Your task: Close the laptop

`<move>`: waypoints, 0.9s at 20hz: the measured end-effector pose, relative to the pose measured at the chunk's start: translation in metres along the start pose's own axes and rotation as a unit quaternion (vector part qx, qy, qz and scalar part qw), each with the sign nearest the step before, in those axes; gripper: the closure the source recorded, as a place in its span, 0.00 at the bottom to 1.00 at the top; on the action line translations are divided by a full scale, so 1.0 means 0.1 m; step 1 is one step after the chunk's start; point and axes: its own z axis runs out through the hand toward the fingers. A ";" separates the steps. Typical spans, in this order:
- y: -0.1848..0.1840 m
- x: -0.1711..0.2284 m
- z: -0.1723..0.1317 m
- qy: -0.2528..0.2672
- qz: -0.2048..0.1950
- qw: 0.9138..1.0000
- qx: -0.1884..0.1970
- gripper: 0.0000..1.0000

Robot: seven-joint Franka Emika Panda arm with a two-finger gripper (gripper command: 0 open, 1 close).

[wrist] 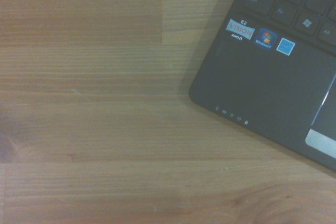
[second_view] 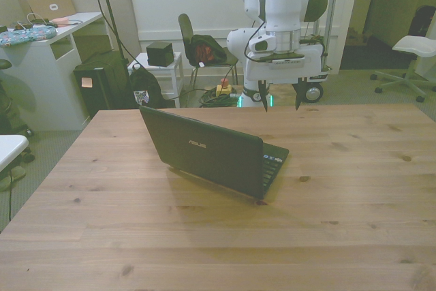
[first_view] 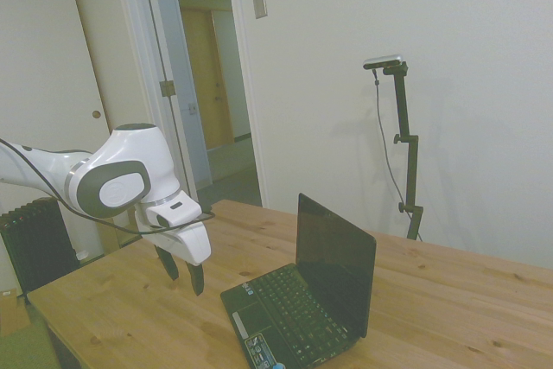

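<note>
Nearest, the black Asus laptop (second_view: pixel 216 157) stands open on the wooden table (second_view: pixel 340 189), lid upright, its back to the front camera. Just beyond its keyboard side hangs the gripper (second_view: pixel 280 95), fingers spread and empty, clear of the table. Stickers (wrist: pixel 260 37) mark the palm rest.

Arm hovering, gripper open

The white arm (first_view: pixel 52 170) is reaching in from the side view's left, with the wrist (first_view: pixel 121 181) bending downward. The gripper (second_view: pixel 280 96) is pointing straight down, and its two dark fingers (second_view: pixel 263 95) are standing apart with a clear gap between them, holding nothing and touching nothing.
</note>
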 end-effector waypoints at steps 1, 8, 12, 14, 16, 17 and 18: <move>0.00 0.00 0.00 0.001 -0.001 1.000 -0.001 0.00; 0.01 0.29 -0.30 0.071 0.019 0.997 -0.012 0.00; 0.02 0.66 -0.78 0.120 0.059 0.991 0.009 0.00; 0.01 0.89 -1.02 0.141 0.084 0.986 0.022 0.00; 0.02 1.14 -1.21 0.158 0.108 0.981 0.030 0.00; 0.02 1.27 -1.30 0.166 0.121 0.978 0.035 0.00; 0.03 1.43 -1.38 0.172 0.135 0.975 0.040 0.00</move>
